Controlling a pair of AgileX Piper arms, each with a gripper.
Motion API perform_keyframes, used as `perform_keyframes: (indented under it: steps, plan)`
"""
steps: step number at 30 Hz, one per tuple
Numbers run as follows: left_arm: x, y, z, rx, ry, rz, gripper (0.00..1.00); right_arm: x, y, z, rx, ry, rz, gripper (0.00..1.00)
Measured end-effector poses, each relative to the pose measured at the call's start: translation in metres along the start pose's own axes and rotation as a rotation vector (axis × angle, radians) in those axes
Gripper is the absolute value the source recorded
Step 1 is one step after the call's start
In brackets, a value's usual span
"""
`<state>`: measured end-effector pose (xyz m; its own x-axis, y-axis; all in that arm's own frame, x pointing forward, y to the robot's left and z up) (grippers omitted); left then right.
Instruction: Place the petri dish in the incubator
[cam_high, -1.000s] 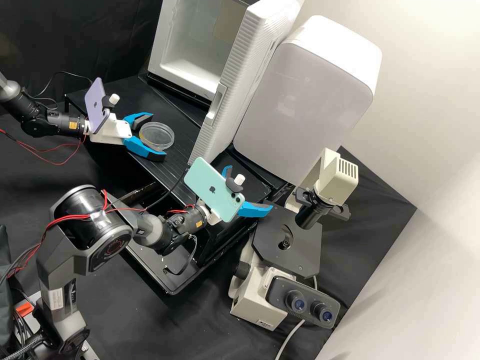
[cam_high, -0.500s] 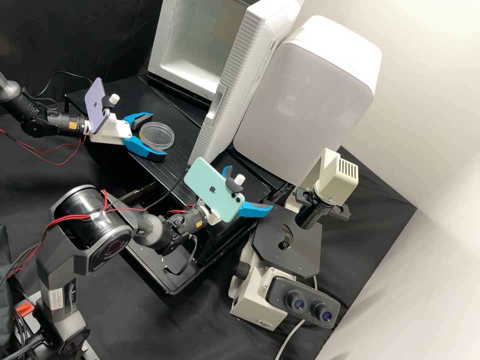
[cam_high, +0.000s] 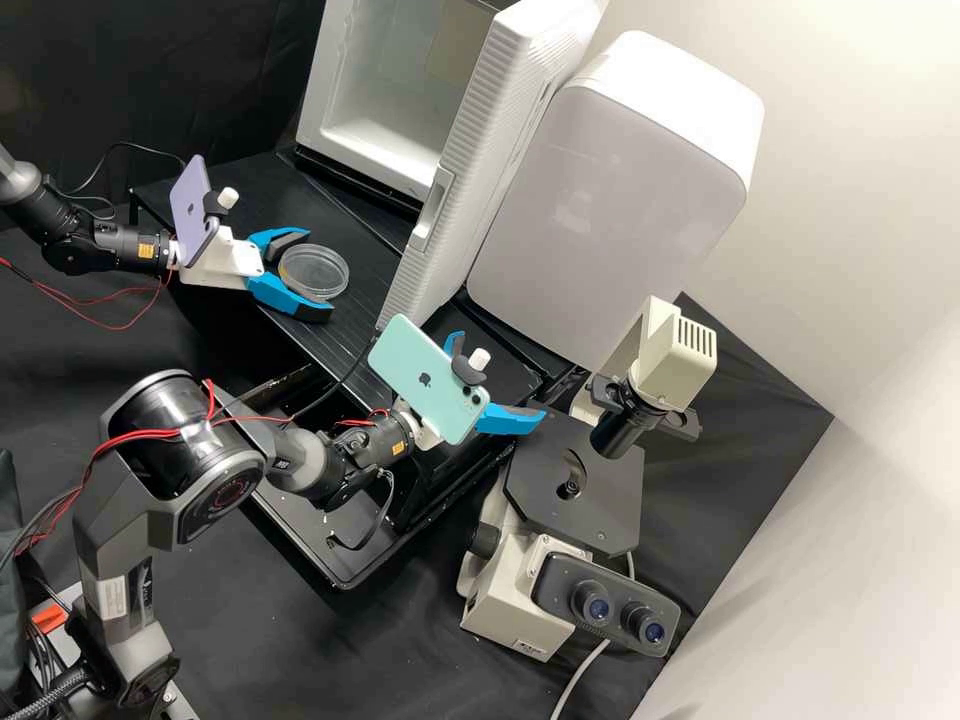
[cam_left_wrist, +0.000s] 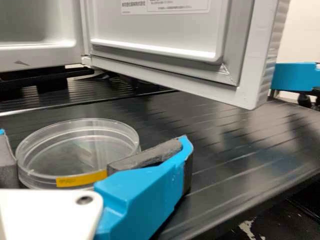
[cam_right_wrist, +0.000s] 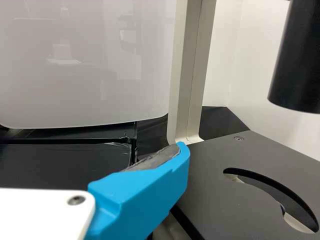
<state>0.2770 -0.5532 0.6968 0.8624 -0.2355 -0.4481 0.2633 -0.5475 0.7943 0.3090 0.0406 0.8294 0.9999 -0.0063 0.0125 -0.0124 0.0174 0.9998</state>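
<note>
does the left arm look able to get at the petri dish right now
Probably yes: the left arm's open jaws flank the petri dish on the bench, with nothing in between.

On the left claw (cam_left_wrist: 90, 150), spread around the petri dish (cam_left_wrist: 77, 137), one finger is cut to a grey sliver by the frame edge, so I cannot tell whether it touches the dish. The dish's rim nearest the claw is mostly in view, only its right end hidden behind the other blue finger (cam_left_wrist: 150, 185). Beyond the claw, the incubator (cam_left_wrist: 165, 30) is clipped by the frame, and the print on its door is too small to read. Past that fingertip, the right claw (cam_left_wrist: 296, 76) is a blue patch cut by the edge. Ahead of the right claw, the microscope (cam_right_wrist: 240, 165) has its black tube (cam_right_wrist: 300, 55) running out of frame, and the white housing (cam_right_wrist: 85, 60) looks hazy.
</note>
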Motion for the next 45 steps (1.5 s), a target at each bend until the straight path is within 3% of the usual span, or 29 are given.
perform_keyframes:
  steps: [10,40,45]
  plan:
    - [-0.0017,-0.0018,0.0013,0.018,-0.021,0.0,0.0,0.0,0.0,0.0,0.0,0.0,0.0,1.0]
    - [-0.0017,-0.0023,0.0038,0.016,-0.027,0.001,0.0,0.0,0.0,0.0,0.0,0.0,0.0,1.0]
    - [-0.0099,0.002,0.0048,0.016,-0.026,-0.003,0.0,0.0,0.0,0.0,0.0,0.0,0.0,1.0]
